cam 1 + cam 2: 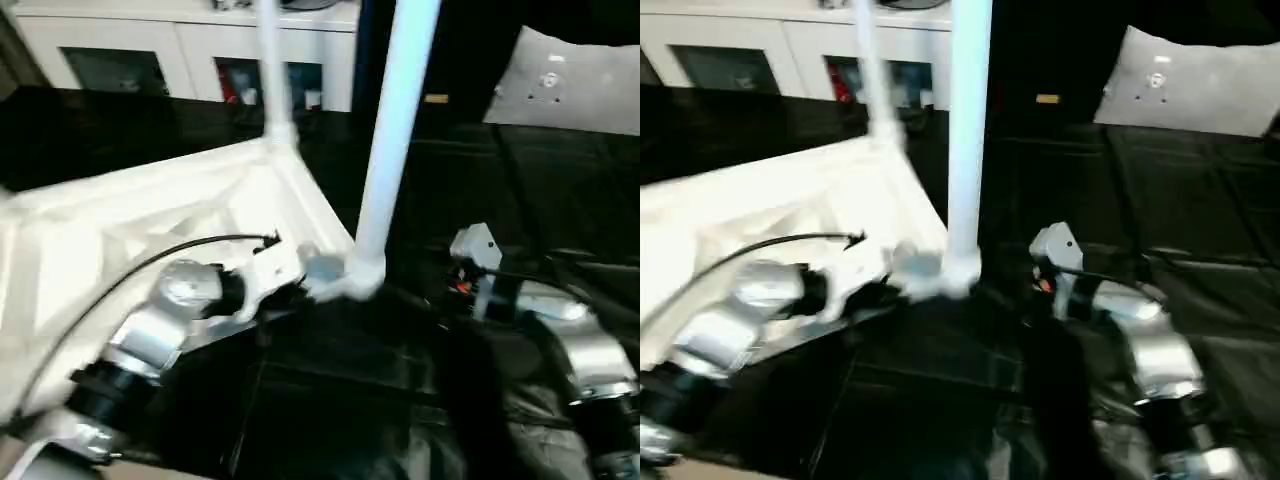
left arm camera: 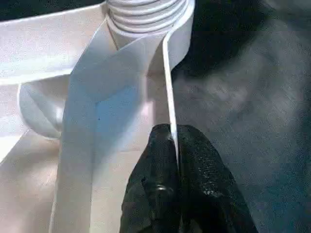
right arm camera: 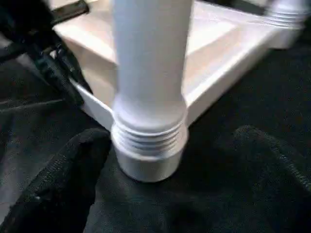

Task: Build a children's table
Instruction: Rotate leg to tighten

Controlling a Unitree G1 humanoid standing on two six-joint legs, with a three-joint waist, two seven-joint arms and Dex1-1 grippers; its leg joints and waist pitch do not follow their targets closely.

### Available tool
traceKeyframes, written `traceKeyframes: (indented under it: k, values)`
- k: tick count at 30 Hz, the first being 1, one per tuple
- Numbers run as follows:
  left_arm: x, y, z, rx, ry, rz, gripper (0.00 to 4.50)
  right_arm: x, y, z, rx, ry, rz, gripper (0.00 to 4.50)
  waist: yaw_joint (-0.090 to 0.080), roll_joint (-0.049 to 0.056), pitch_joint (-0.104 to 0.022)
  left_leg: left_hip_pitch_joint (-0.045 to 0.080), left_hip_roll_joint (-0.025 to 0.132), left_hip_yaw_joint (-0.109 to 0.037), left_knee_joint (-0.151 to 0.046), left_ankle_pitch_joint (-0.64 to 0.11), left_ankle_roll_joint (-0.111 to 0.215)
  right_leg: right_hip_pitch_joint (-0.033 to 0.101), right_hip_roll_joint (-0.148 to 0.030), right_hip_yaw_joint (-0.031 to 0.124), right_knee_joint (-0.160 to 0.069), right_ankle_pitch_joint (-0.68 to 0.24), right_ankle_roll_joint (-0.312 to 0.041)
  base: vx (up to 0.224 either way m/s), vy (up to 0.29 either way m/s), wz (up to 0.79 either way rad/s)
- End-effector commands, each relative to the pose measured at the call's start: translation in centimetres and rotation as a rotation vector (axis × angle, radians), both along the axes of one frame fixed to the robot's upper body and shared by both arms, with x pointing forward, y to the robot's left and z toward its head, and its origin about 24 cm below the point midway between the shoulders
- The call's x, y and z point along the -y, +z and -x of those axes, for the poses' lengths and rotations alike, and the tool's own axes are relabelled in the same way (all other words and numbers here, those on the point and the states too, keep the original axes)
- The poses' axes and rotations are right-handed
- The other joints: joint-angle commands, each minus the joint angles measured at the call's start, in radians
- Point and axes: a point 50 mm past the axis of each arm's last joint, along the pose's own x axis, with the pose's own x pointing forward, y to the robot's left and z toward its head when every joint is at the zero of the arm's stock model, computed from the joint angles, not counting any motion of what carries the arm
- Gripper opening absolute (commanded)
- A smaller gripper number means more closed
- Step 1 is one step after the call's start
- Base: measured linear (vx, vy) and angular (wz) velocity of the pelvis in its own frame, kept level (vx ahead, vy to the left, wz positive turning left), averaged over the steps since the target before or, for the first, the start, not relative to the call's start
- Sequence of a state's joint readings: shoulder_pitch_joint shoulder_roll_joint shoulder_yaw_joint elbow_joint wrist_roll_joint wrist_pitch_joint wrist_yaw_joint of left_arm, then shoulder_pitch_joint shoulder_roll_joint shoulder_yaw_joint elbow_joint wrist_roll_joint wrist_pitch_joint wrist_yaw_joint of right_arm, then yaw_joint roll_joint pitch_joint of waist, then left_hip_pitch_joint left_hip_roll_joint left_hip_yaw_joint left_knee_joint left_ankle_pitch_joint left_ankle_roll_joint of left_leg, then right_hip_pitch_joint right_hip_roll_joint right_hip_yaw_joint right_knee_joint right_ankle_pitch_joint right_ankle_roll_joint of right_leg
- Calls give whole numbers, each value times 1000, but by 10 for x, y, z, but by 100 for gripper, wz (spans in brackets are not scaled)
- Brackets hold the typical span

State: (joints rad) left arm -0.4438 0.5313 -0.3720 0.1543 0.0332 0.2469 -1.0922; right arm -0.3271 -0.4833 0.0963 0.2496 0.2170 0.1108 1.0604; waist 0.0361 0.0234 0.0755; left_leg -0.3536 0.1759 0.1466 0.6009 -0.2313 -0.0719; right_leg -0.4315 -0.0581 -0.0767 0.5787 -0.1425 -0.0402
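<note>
My left gripper (image 2: pixel 174 145) is pinched shut on the thin side wall of the tabletop (image 1: pixel 110 235), just short of the corner socket ahead of its fingertips. My right gripper (image 3: pixel 160 160) stands wide with nothing in it, its two black fingers (image 3: pixel 63 179) flanking the foot of the near leg (image 3: pixel 150 87) without touching. That leg stands upright in the corner socket directly ahead, its threaded collar showing. I judge the plastic light, stiff and smooth, so slippery under the pads; the wall edge gives a firm pinch, and the leg is best taken low near the collar. Beyond, the ribbed white underside faces up, and a second leg (image 1: pixel 270 70) rises from the far corner.
</note>
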Motion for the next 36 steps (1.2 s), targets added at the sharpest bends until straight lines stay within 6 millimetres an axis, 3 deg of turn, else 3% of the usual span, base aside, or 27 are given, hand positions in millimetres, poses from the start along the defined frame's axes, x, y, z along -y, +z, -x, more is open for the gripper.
traceKeyframes:
  k: [1, 6, 15, 23, 36]
  values:
    - [8, 0, 7, -12, -158, -47, 0, -5, 0, -1, -7, 70, 28, 446, 0, -6, -64, -1, 43, 4, -61, -16, 168, 71, -74, 47, -58, -263, -216, 0, 0, 0]
    - [7, 0, 7, -17, -207, -67, 0, -11, 0, 0, -42, 152, 16, 446, 6, -8, -66, -4, 44, 3, -62, -19, 150, 77, -74, 49, -51, -230, -226, 0, 0, 0]
    - [8, 2, 8, -24, -260, -70, 0, -18, -3, -1, -78, 216, 12, 366, 10, -10, -66, -6, 42, 5, -62, -19, 136, 78, -75, 50, -53, -255, -213, 0, 0, 0]
    - [6, 1, 11, -33, -274, -77, 0, -21, -7, 0, -120, 245, -18, 287, 12, -14, -65, -6, 42, 6, -62, -11, 144, 77, -75, 50, -53, -254, -214, 0, 0, 0]
    - [11, -3, 10, -39, -188, -34, 0, -39, -14, 10, -184, 236, -152, 263, 12, -13, -70, -4, 43, 8, -62, -12, 126, 76, -75, 51, -54, -276, -202, 0, 0, 0]
